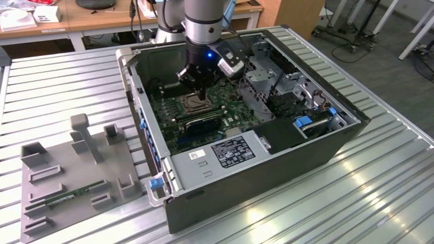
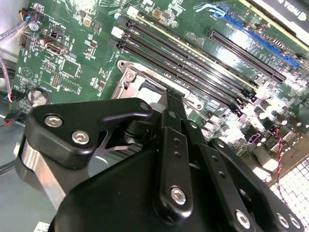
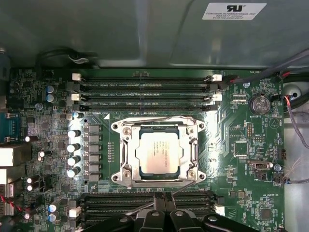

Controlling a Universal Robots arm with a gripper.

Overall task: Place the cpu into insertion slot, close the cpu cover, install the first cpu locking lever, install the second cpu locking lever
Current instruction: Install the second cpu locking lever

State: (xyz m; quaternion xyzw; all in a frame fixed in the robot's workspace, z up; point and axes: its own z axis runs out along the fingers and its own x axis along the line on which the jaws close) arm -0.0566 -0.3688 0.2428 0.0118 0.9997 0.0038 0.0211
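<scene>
The cpu [image 3: 161, 153], a square with a tan-silver face, lies flat in the insertion slot [image 3: 119, 177] on the green motherboard. The cpu cover [image 3: 159, 130], a silver frame with a window, lies down flat around the chip. My gripper [image 3: 164, 197] hovers just off one edge of the slot, between it and a bank of black memory slots, fingers pressed together. A thin wire lever [image 3: 183, 189] runs past the fingertips; it is not held. In the exterior view the gripper [image 1: 200, 95] reaches into the open case just above the slot [image 1: 192, 105]. The second wrist view has the slot [image 2: 129, 77] beyond the fingers [image 2: 175, 104].
Black memory slots [image 3: 145, 92] flank the socket on two sides, with a row of capacitors [image 3: 74, 152] beside it. Case walls [image 1: 139, 96], a drive cage [image 1: 265, 76] and a power supply [image 1: 227, 152] surround the board. A grey fixture [image 1: 74, 173] with a memory stick lies at the exterior view's left.
</scene>
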